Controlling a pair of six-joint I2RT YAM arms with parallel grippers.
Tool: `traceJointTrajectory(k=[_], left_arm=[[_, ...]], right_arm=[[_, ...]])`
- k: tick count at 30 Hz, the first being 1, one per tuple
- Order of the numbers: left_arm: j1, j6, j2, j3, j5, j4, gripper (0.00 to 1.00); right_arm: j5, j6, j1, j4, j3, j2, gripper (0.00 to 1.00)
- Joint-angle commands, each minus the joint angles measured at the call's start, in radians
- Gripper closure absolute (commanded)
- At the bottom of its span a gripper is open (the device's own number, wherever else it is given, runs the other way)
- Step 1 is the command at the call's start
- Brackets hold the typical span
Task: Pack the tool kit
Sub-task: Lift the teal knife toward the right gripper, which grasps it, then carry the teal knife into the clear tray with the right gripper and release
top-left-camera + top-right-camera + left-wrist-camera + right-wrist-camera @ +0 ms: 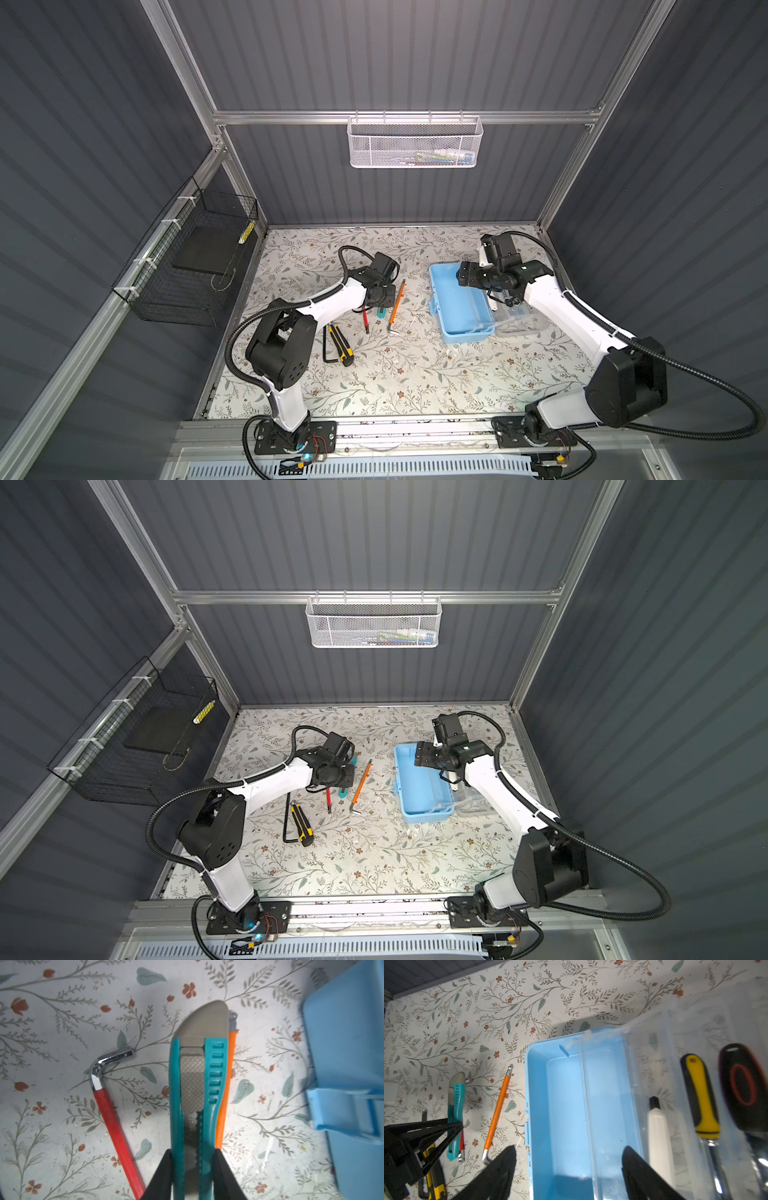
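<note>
Your left gripper [192,1167]: jaws pinching teal plastic utility knife [195,1076]. Your right gripper [569,1149]: jaws spread over light blue plastic box [537,1105], open, blue half empty, at knife's 3 o'clock. Unpacked on table: orange-sleeved hex key [397,302], red-sleeved hex key [365,318], black hex key [326,345], yellow-black utility knife [341,345]. Judgement: packing well under way.

A teal utility knife [193,1088] with a grey nose is seen clamped by its sides between the two black fingers [160,1176] of the left gripper [192,1153]. An orange hex key [225,1084] is shown lying close along one side of the knife, partly hidden by it. On the other side, apart from the knife, a red hex key [116,1126] with a chrome bend is laid on the floral tabletop [62,1043]. Part of the light blue box [342,1043] is caught beyond the orange key.
</note>
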Motion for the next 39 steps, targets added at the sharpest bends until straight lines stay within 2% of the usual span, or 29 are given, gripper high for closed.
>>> traceJointTrajectory(k=[1, 7, 11, 20, 29, 35, 39], left_arm=[[-0.021, -0.005, -0.033, 0.007, 0.063, 0.055, 0.76], [-0.058, -0.032, -0.049, -0.003, 0.171, 0.155, 0.76], [-0.079, -0.05, -0.06, -0.005, 0.191, 0.191, 0.75], [-0.09, -0.067, -0.086, -0.027, 0.263, 0.286, 0.76], [-0.093, -0.091, -0.079, -0.042, 0.382, 0.378, 0.76], [-0.093, -0.09, -0.068, -0.028, 0.392, 0.366, 0.76], [-0.093, -0.09, -0.062, -0.018, 0.411, 0.369, 0.75]], right_arm=[[-0.086, 0.072, 0.01, 0.047, 0.007, 0.042, 0.23], [-0.174, 0.117, 0.032, 0.136, 0.012, 0.08, 0.26], [-0.225, 0.14, 0.045, 0.192, 0.007, 0.091, 0.27], [-0.27, 0.169, 0.069, 0.239, 0.012, 0.12, 0.3], [-0.288, 0.181, 0.077, 0.282, 0.015, 0.128, 0.33], [-0.289, 0.184, 0.079, 0.316, 0.002, 0.109, 0.35], [-0.344, 0.192, 0.079, 0.325, 0.006, 0.124, 0.4]])
